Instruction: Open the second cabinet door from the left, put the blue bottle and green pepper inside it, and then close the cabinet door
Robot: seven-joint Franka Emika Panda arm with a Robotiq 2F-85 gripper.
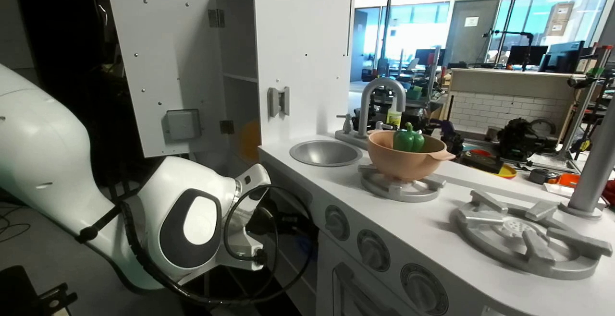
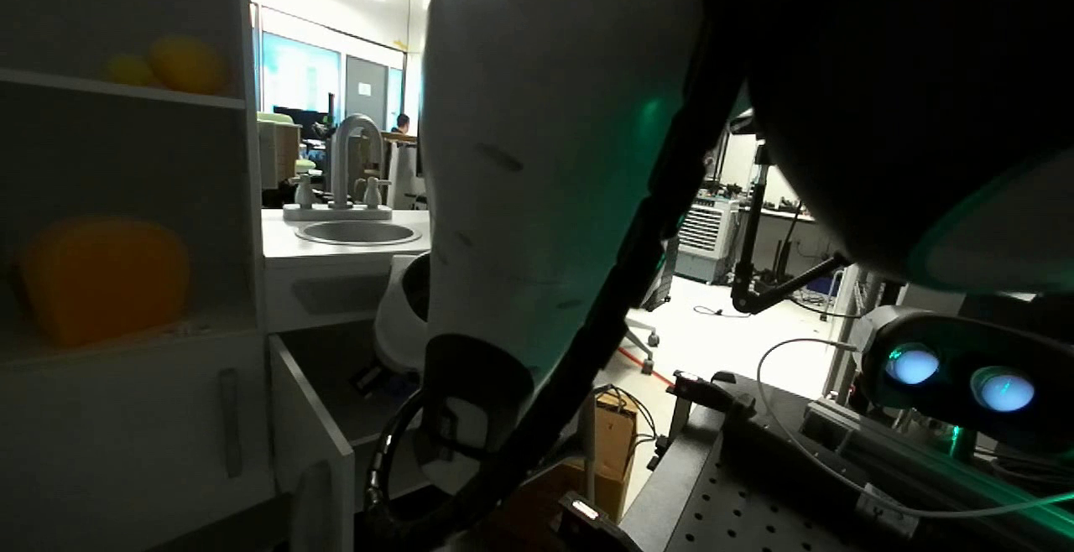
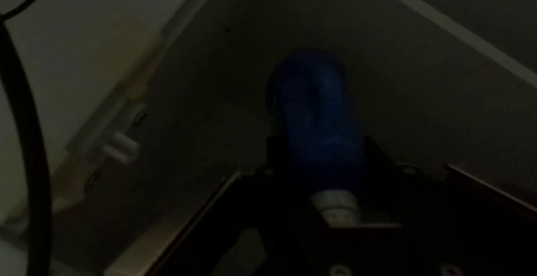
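- Claw [image 3: 323, 154]: grasping the blue bottle [image 3: 323, 116] from both sides, white cap [image 3: 337, 207] at the near end.
- Blue bottle: inside the lower cabinet [image 2: 336, 367] under the sink [image 1: 326, 164]; too dark to tell whether it touches floor or walls.
- Grip shows in wrist view; hidden in both exterior views.
- Second cabinet door [image 2: 294, 418]: swung open, just left of the arm [image 2: 520, 242]; clearance unclear.
- Exterior view: green pepper [image 1: 408, 140] in tan bowl [image 1: 396, 166], on burner [image 1: 401, 193] right of sink.
- Counter [image 1: 418, 220]: open strip along near edge.
- Upper cupboard [image 2: 126, 149], left: orange toy [image 2: 105, 279] below, yellow toys [image 2: 189, 64] on shelf.
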